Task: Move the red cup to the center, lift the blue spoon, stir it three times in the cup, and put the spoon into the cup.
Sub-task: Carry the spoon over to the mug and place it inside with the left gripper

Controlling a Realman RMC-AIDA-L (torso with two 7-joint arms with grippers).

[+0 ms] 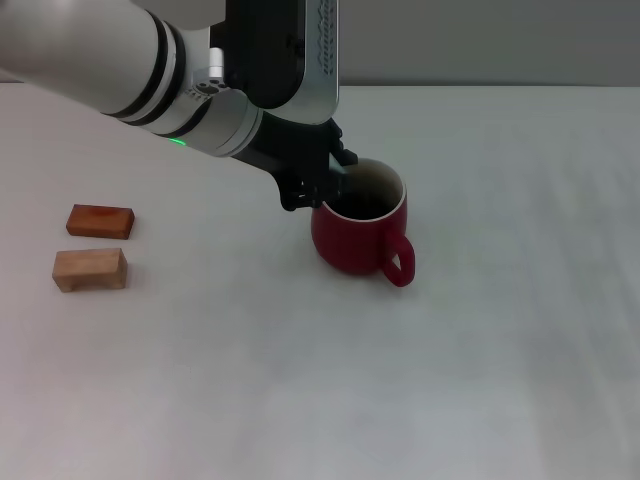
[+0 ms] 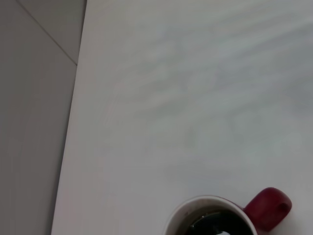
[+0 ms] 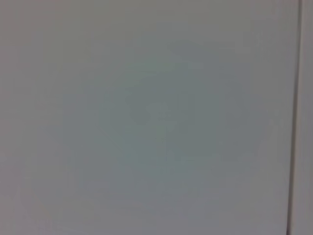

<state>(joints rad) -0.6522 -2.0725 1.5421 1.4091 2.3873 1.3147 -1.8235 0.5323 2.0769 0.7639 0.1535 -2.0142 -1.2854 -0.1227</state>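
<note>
The red cup [image 1: 352, 243] stands upright near the middle of the white table [image 1: 300, 390], its loop handle turned toward me and to the right. My left gripper [image 1: 322, 186] reaches down from the upper left and sits at the cup's left rim, partly over the dark inside. The left wrist view catches the cup [image 2: 268, 209] only at the bottom edge, showing its white rim and red handle. The blue spoon is hidden in every view. My right arm is out of the head view.
Two small wooden blocks lie at the left: a reddish one [image 1: 100, 220] and a paler one [image 1: 90, 269] just in front of it. The table's far edge [image 2: 73, 103] meets a grey wall.
</note>
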